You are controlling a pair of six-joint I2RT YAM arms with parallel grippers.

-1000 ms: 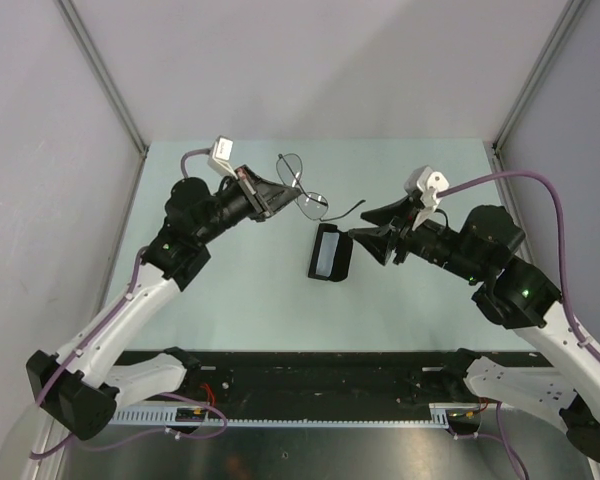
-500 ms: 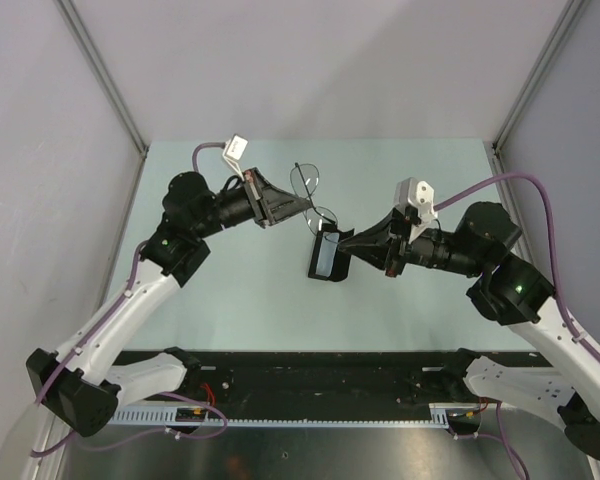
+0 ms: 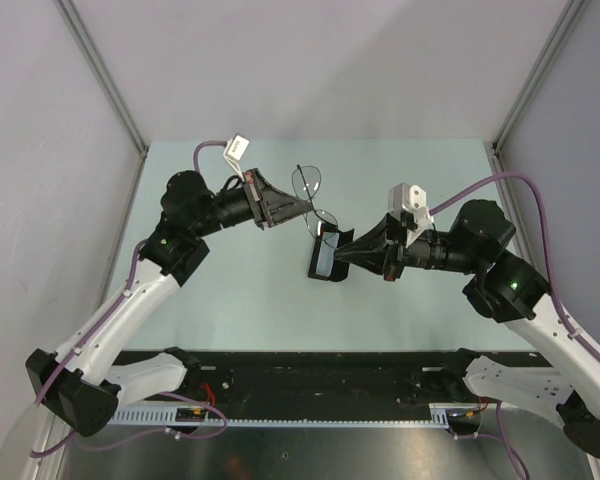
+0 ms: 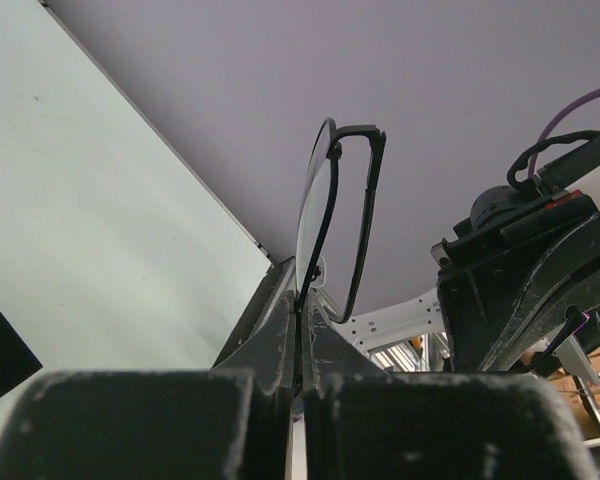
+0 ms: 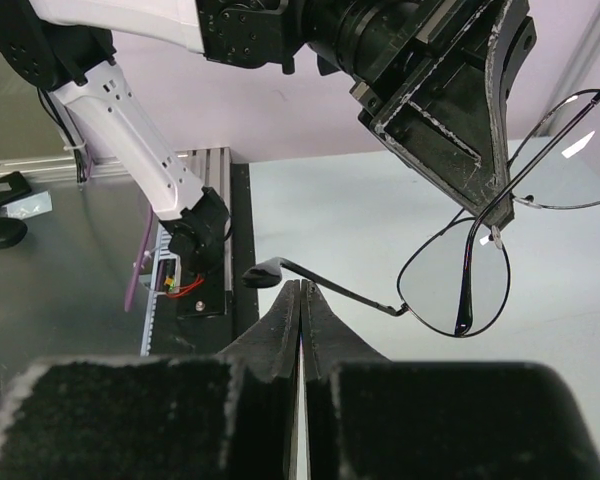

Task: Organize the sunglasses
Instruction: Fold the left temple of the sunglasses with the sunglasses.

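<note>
The sunglasses [image 3: 307, 183] are thin dark wire frames with clear lenses, held in the air above the table's middle. My left gripper [image 3: 306, 208] is shut on them at the bridge between the lenses [image 4: 320, 200]. One temple arm [image 5: 320, 283] is swung open and reaches toward my right gripper [image 5: 301, 285]. That gripper is shut with nothing between its fingers [image 5: 280, 330]. Its tips sit right at the temple arm, near the curved ear end; whether they touch it I cannot tell. In the top view my right gripper [image 3: 342, 250] hovers at the black case [image 3: 326, 257].
The open black oblong case lies on the pale green table [image 3: 240, 290], below the glasses. Grey walls with metal posts [image 3: 105, 85] close in the back and both sides. The black rail [image 3: 310, 375] with the arm bases runs along the near edge.
My right gripper went from open to shut and moved left to the case and the open temple arm. My left gripper carried the glasses slightly right and turned them.
</note>
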